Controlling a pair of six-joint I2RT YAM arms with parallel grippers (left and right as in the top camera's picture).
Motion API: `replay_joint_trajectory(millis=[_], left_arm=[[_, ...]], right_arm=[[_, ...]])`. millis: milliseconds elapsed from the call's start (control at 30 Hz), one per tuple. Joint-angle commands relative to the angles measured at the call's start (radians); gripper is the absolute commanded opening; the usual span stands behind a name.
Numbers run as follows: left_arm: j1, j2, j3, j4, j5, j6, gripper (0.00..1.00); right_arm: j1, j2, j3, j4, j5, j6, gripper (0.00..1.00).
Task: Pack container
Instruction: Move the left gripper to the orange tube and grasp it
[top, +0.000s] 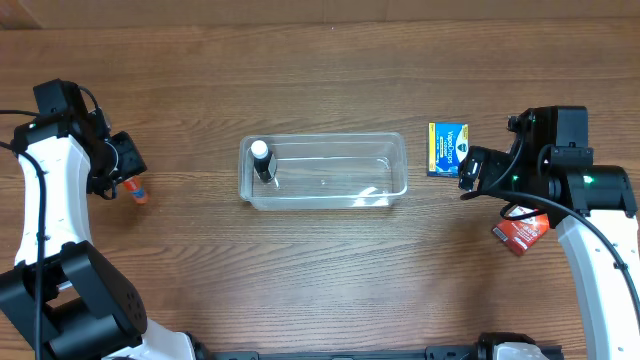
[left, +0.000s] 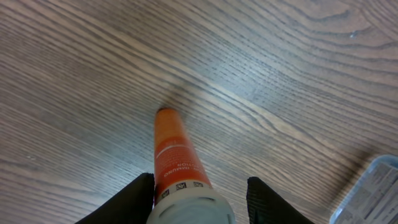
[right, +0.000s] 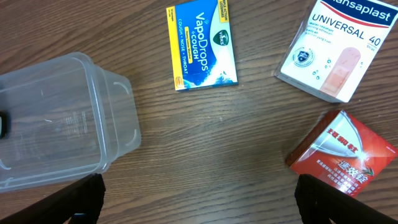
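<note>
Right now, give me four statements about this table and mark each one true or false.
1. A white-capped bottle is inside the container. True.
2. The VapoDrops box is packed in the container. False: it lies on the table beside the container.
3. The right hand grips the red box. False: that hand is open and empty, and the red box lies on the table.
4. An orange tube sits between the fingers of the left hand. True.
</note>
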Motion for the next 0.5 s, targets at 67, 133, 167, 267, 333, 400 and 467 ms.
replay_joint_trajectory(millis=[67,133,167,267,333,400,467], left_arm=[[-0.005,-0.001,0.000,-0.018,-0.058,0.011,0.48],[-0.005,-0.001,0.000,-0.021,-0.058,0.011,0.45],[-0.005,-0.001,0.000,-0.027,-0.058,0.011,0.41],[-0.005,-0.001,0.000,-0.036,-0.058,0.011,0.38],[-0.005,-0.001,0.000,-0.040,-0.058,0.011,0.38],[-0.005,-0.001,0.000,-0.043,-0.058,0.011,0.37],[-0.005,-0.001,0.000,-0.047,-0.058,0.011,0.32]], right_arm=[[-0.001,-0.004,0.022,0.005,-0.010,0.001,1.00],[-0.001,-0.004,0.022,0.005,-0.009,0.001,1.00],[-0.001,-0.004,0.022,0.005,-0.010,0.001,1.00],[-0.001,-0.004,0.022,0.005,-0.010,0.001,1.00],[-0.001,-0.004,0.022,0.005,-0.010,0.001,1.00],[-0.001,-0.004,0.022,0.005,-0.010,0.001,1.00],[-0.001,-0.004,0.022,0.005,-0.010,0.001,1.00]])
